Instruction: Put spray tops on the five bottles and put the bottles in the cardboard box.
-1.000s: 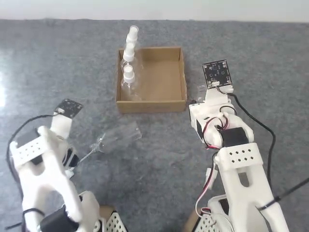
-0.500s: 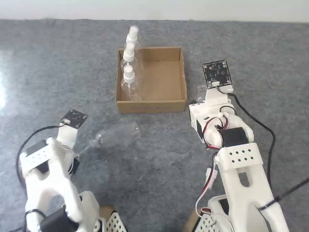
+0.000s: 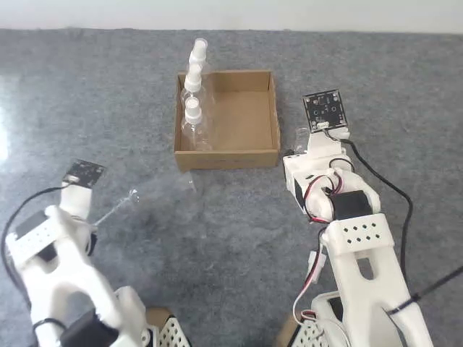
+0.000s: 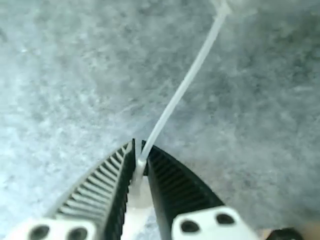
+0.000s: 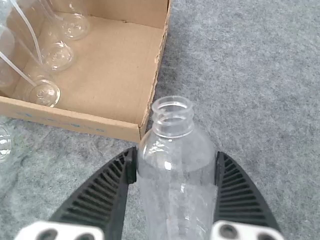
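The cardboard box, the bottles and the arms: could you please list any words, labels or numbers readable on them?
None can be read.
cardboard box: plain walls, no print.
bottles in the box and bottle in the right gripper: clear, unlabelled.
spray top tube in the left gripper: bare.
circuit board on the right arm: tiny marks, too small to read.

— What lies under the tools?
— A table covered in mottled grey, felt-like material. The same speckled grey shows beneath the left gripper and the right gripper.
— And past them?
— Far beyond both grippers a pale, plain strip runs along the table's far edge; wall or bare surface, I cannot tell.
— The light?
— Soft and even, shadows faint. A bright patch sits on the grey, well out to the left gripper's outer side.
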{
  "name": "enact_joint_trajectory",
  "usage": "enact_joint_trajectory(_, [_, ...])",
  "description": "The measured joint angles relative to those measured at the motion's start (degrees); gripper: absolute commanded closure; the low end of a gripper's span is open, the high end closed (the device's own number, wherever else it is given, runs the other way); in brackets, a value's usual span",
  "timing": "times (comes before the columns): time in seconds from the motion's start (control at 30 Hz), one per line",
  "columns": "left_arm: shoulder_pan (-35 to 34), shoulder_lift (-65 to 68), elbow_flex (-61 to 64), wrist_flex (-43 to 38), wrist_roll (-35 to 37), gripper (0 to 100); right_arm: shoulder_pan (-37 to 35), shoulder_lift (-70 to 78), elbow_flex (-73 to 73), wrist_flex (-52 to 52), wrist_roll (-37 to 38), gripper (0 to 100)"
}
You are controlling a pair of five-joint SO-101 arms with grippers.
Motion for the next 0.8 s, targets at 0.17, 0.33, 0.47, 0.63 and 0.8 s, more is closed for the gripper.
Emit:
enact_joint_trajectory(0.17, [-3.25, 0.0, -5.89, 3.96, 0.0, 99, 0.0, 0.0, 0.0, 0.0, 0.0, 83.2])
enact_joint_trajectory(0.33, [-6.95, 0.0, -10.37, 5.98, 0.26, 99, 0.0, 0.0, 0.0, 0.0, 0.0, 83.2])
enact_joint_trajectory(0.47, [-9.67, 0.0, -12.22, 6.07, 0.26, 99, 0.0, 0.0, 0.0, 0.0, 0.0, 83.2])
enact_joint_trajectory(0.63, [-11.52, 0.0, -12.48, 6.07, 0.0, 99, 0.0, 0.0, 0.0, 0.0, 0.0, 83.2])
enact_joint_trajectory(0.8, [-14.07, 0.0, -12.48, 1.76, 3.96, 99, 0.0, 0.0, 0.0, 0.0, 0.0, 83.2])
